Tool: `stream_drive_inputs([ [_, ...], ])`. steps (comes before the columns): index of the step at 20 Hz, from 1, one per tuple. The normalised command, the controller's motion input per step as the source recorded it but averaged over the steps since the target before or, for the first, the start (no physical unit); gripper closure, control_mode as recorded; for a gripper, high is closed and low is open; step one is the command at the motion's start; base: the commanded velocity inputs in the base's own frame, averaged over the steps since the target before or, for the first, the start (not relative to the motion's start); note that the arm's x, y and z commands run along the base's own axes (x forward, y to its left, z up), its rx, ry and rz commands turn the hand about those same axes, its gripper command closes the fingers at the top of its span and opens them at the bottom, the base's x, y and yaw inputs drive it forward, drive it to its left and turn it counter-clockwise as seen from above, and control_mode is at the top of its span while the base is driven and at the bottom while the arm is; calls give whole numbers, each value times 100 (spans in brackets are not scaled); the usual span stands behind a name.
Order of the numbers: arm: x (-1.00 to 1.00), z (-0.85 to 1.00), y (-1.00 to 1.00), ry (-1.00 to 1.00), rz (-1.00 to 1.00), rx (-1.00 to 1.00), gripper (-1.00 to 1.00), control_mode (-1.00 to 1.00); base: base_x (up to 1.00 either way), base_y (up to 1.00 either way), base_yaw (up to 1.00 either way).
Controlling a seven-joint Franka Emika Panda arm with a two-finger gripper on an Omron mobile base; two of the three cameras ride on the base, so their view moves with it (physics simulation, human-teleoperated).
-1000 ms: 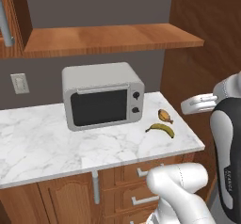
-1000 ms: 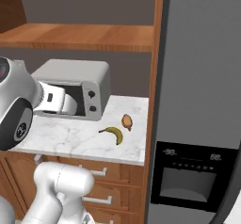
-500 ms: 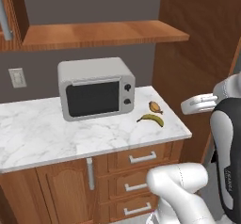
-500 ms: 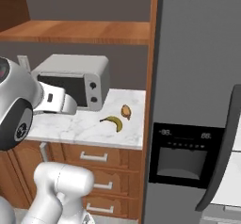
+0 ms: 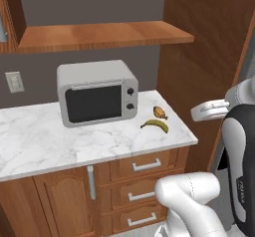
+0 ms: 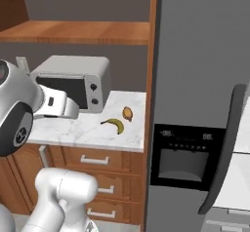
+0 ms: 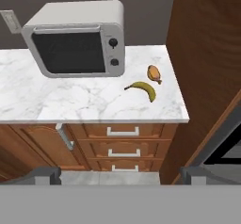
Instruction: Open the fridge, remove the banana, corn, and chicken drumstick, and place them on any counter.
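On the desk (image 5: 60, 141) a grey microwave (image 5: 97, 91) stands at the back with its door shut, contents unseen. Toward the right edge lie the banana (image 5: 156, 125) and, just behind it near the back right corner, the chicken drumstick (image 5: 160, 112), both apparently delivered. The pincer (image 7: 120, 173) hangs spread wide, holding nothing. Further right stands the fridge (image 6: 195, 80), one door (image 6: 229, 148) swung ajar. The corn seems the remaining item; the next move calls for reaching inside the fridge.
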Motion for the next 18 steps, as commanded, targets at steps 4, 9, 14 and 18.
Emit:
stream_drive_inputs([
  [4,0,0,0,0,0,0,-100,100,0,-80,0],
  [9,0,0,0,0,0,0,-100,100,0,-99,0],
  [14,0,0,0,0,0,0,-100,100,-7,-75,0],
  [18,0,0,0,0,0,0,-100,100,-19,-53,0],
])
